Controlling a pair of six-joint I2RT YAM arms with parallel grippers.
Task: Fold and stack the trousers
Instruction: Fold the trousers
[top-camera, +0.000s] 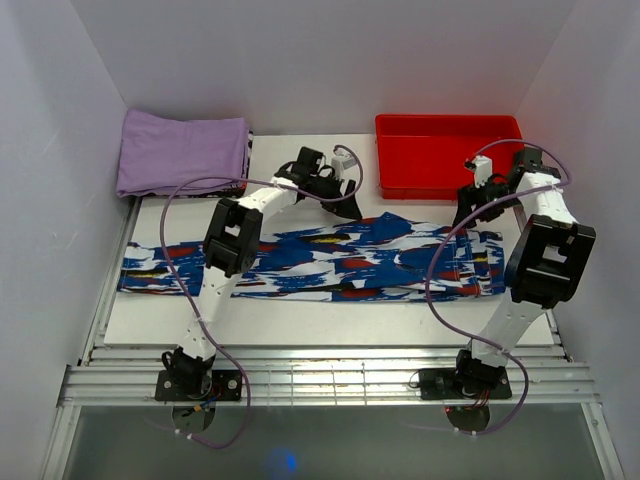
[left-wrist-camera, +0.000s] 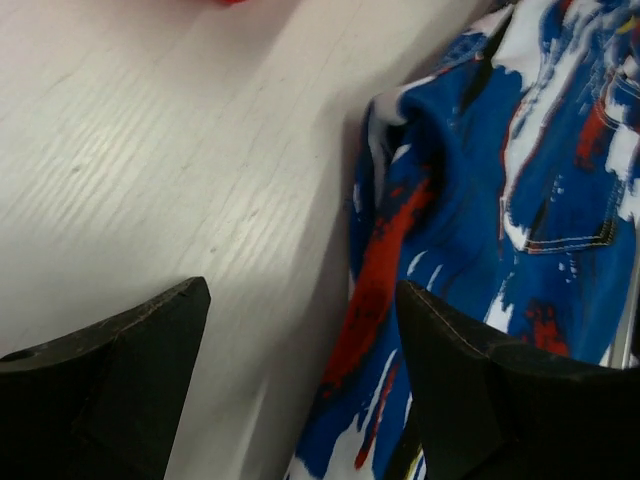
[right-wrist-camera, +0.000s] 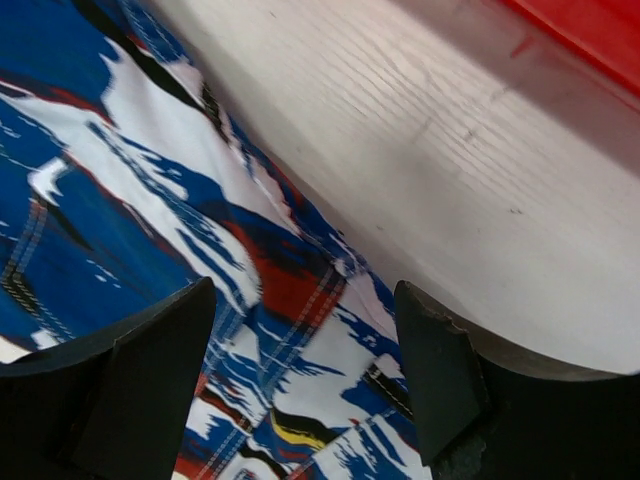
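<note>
- Finds the trousers spread flat on the table, long axis running left to right, wider end to the right.
- Places the left tool just past the far edge near mid-length, and the right tool over the far corner of the wider end.
- Shows both tools with jaws apart, holding nothing.
- Gives the full length only from above; reveals the cloth edge only at the wrists, crossing between the left tool's fingers and running to one right finger.

One pair of printed trousers lies on one white desk. Also in view are one folded lilac cloth, one red plastic bin and two robot arms: one left arm, one right arm.
</note>
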